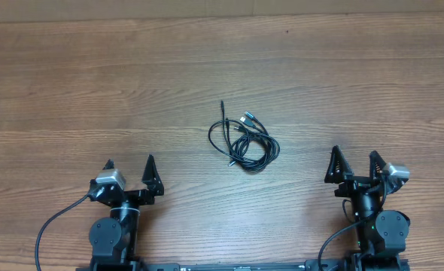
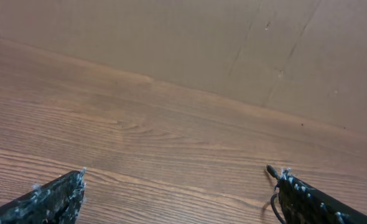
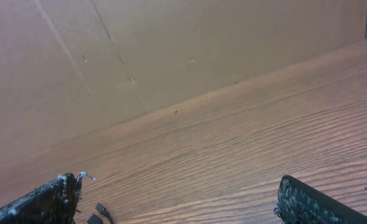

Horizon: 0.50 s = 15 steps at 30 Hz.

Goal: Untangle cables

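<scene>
The cables (image 1: 244, 141) lie in a small tangled bundle of black loops near the middle of the wooden table, with silver-tipped plugs at its top right and one loose end pointing up. My left gripper (image 1: 129, 173) is open and empty at the front left, well away from the bundle. My right gripper (image 1: 354, 163) is open and empty at the front right. In the left wrist view a cable end (image 2: 272, 172) shows beside the right finger. In the right wrist view two plug ends (image 3: 97, 213) show at the bottom left.
The wooden table (image 1: 94, 90) stretches out on all sides of the bundle. A cardboard wall (image 2: 233, 43) stands along the far edge. Thicker black robot wires (image 1: 49, 226) run by the arm bases at the front.
</scene>
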Available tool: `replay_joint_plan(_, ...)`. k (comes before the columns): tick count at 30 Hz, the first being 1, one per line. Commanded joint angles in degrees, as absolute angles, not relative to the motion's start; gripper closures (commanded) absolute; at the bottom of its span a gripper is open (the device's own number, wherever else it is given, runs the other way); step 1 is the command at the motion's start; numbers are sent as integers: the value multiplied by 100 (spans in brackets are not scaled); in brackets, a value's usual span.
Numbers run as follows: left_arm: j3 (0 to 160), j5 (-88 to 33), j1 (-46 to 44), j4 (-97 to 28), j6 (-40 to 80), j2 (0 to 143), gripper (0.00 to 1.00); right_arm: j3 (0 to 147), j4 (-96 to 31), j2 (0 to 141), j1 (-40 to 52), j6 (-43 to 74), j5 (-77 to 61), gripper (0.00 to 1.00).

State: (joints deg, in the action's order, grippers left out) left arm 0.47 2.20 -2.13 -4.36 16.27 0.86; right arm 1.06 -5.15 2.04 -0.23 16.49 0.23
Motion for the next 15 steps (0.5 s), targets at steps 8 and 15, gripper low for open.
replay_joint_plan(8,27,189,-185,-429,1520,25,0,47,-484,213,-5,1629,32,0)
replay_joint_plan(15,27,189,-185,-432,1520,25,1,47,-482,213,-5,1629,32,0)
